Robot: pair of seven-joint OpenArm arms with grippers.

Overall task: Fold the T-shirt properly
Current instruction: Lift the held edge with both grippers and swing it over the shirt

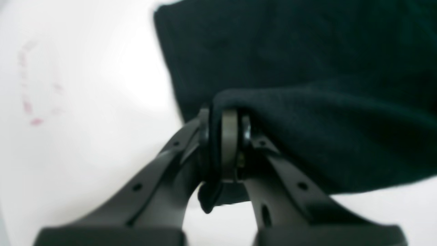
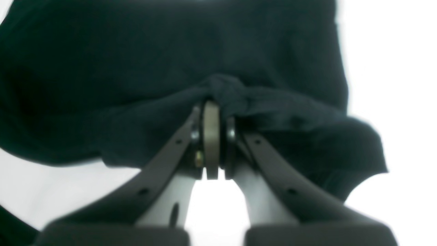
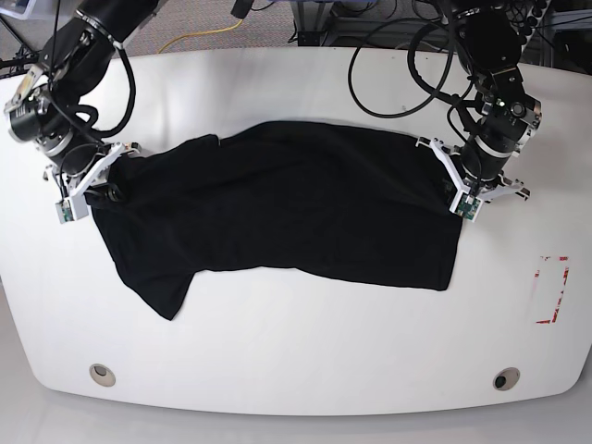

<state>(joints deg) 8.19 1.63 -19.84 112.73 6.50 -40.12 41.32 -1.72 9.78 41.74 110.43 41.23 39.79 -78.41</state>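
Observation:
The black T-shirt (image 3: 287, 208) lies spread across the middle of the white table (image 3: 296, 351), with one sleeve hanging toward the front left. My left gripper (image 3: 446, 178) is at the shirt's right edge in the base view. The left wrist view shows the left gripper (image 1: 222, 118) shut on a raised fold of the T-shirt (image 1: 307, 68). At the shirt's left edge in the base view my right gripper (image 3: 108, 185) is likewise clamped. In the right wrist view the right gripper (image 2: 211, 107) pinches a bunched ridge of the T-shirt (image 2: 153, 51).
Red tape marks (image 3: 552, 289) sit on the table at the right, also faintly visible as red marks (image 1: 32, 112) in the left wrist view. Two round holes (image 3: 103, 374) (image 3: 505, 378) lie near the front edge. Cables (image 3: 407, 55) trail over the back of the table.

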